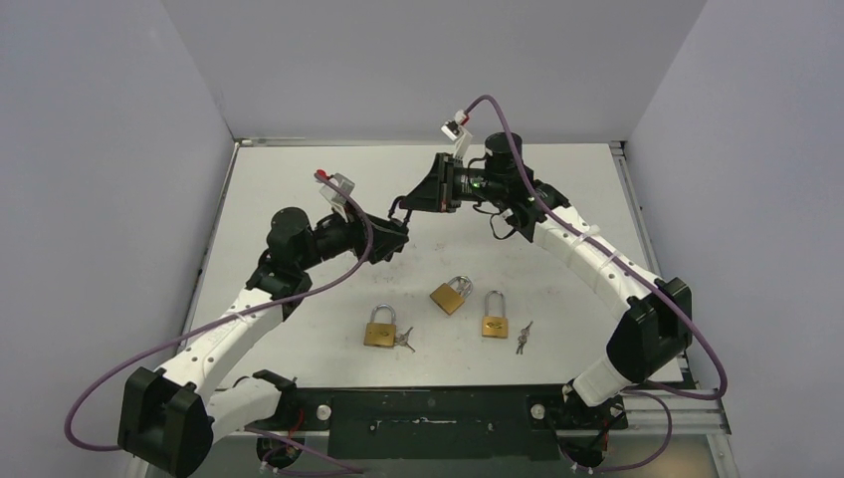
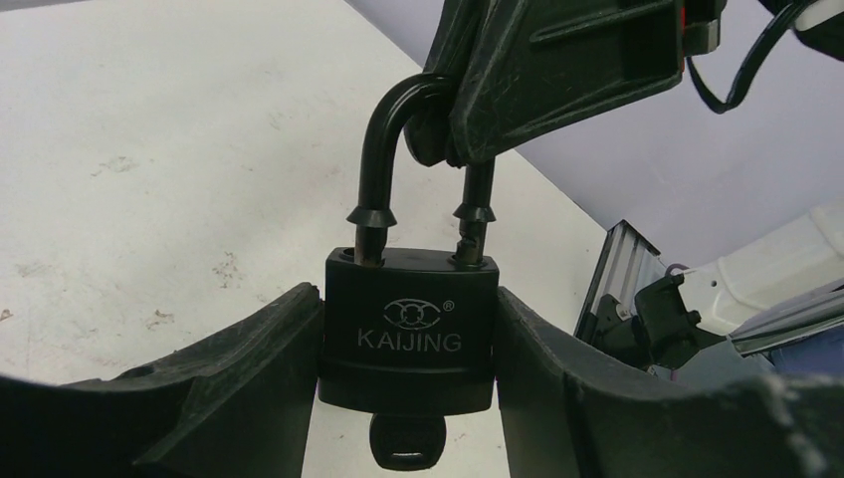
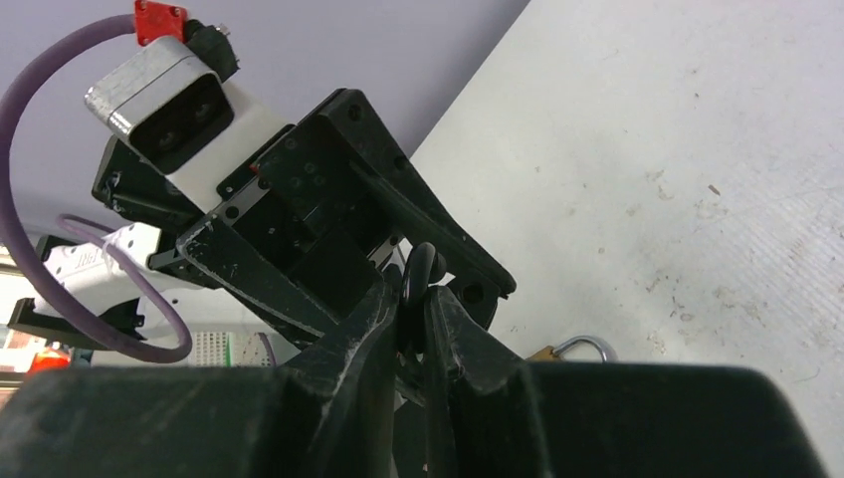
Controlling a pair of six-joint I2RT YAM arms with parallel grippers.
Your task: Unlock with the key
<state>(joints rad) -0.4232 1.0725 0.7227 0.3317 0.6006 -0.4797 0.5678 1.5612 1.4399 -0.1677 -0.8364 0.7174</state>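
Note:
A black padlock (image 2: 408, 324) marked KAIJING is held in the air between my two grippers. My left gripper (image 2: 408, 334) is shut on the padlock's body, one finger on each side. A black key (image 2: 408, 443) sticks out of the bottom of the body. My right gripper (image 3: 416, 299) is shut on the top of the padlock's black shackle (image 2: 383, 129), and its fingers (image 2: 557, 70) show in the left wrist view. In the top view the grippers meet above the table's middle, the left gripper (image 1: 396, 234) below the right gripper (image 1: 416, 197). Both shackle legs reach the body's top.
Three brass padlocks lie on the white table (image 1: 299, 189) in front of the arms: left (image 1: 379, 329), middle (image 1: 451, 295), right (image 1: 495, 319). Small keys lie beside the left one (image 1: 404, 340) and the right one (image 1: 524, 337). Grey walls enclose the table.

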